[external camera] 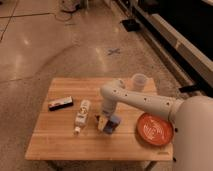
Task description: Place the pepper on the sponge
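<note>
The sponge [115,123] is a small blue pad near the middle of the wooden table [55,142]. My gripper [103,123] hangs straight down from the white arm [140,100]. It is low over the table, right against the sponge's left side. The pepper is in view: a dark red shape shows at the gripper, over the sponge.
A white bottle [81,114] lies just left of the gripper. A black-and-white block [60,103] sits further left. A red-orange plate [155,128] is at the table's right front, and a white cup [139,81] stands at the back right.
</note>
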You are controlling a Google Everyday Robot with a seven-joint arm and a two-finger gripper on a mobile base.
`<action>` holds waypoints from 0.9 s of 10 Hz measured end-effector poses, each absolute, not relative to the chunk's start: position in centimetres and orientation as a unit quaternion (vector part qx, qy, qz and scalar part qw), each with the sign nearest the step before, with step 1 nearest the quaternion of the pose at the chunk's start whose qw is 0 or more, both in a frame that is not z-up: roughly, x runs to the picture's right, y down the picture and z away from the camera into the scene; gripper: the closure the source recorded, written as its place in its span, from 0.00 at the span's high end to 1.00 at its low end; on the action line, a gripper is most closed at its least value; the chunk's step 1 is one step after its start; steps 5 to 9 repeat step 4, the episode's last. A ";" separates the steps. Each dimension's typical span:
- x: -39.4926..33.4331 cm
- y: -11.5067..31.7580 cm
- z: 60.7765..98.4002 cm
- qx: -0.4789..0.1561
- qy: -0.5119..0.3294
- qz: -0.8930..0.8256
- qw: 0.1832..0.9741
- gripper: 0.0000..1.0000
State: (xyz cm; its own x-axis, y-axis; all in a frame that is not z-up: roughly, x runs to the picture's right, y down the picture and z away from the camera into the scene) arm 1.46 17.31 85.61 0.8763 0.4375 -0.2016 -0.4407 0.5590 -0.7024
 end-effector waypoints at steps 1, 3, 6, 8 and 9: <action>2.7 16.6 85.6 -0.390 0.001 0.264 0.882 0.80; 2.4 16.6 85.6 -0.391 0.000 0.262 0.882 0.80; 2.7 16.6 85.6 -0.390 0.000 0.264 0.882 0.80; 2.7 16.6 85.6 -0.390 0.000 0.264 0.882 0.80; 2.7 16.6 85.6 -0.390 0.000 0.264 0.882 0.80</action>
